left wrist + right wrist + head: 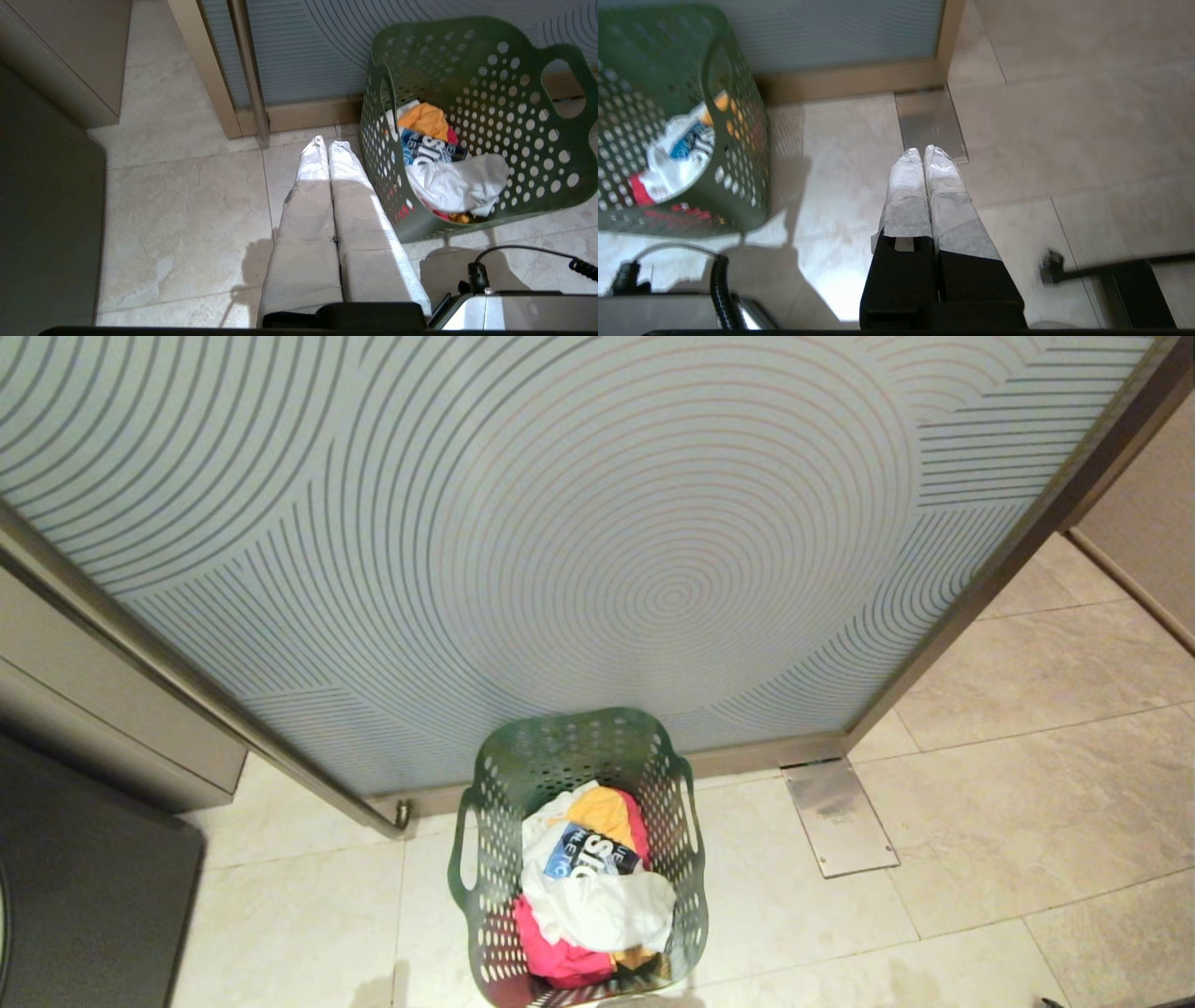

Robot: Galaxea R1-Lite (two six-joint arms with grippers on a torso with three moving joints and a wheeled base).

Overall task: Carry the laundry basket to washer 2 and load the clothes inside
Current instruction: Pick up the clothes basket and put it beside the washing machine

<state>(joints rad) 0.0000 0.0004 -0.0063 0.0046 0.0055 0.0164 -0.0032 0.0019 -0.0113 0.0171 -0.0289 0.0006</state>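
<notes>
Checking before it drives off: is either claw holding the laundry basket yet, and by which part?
Nothing is held. The left claw and right claw are both shut on nothing, hanging over the floor either side of the laundry basket.

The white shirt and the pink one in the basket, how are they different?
The white shirt lies on top and carries blue-black lettering; the pink one sits underneath at the near end, plain. The white shirt shows more cloth; the pink one is mostly covered. Both lie crumpled in the green basket.

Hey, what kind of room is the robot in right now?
Probably a laundry area indoors: a green laundry basket of clothes stands on a pale tiled floor before a frosted glass door, and a dark grey appliance, perhaps a washer, sits at the left.
</notes>
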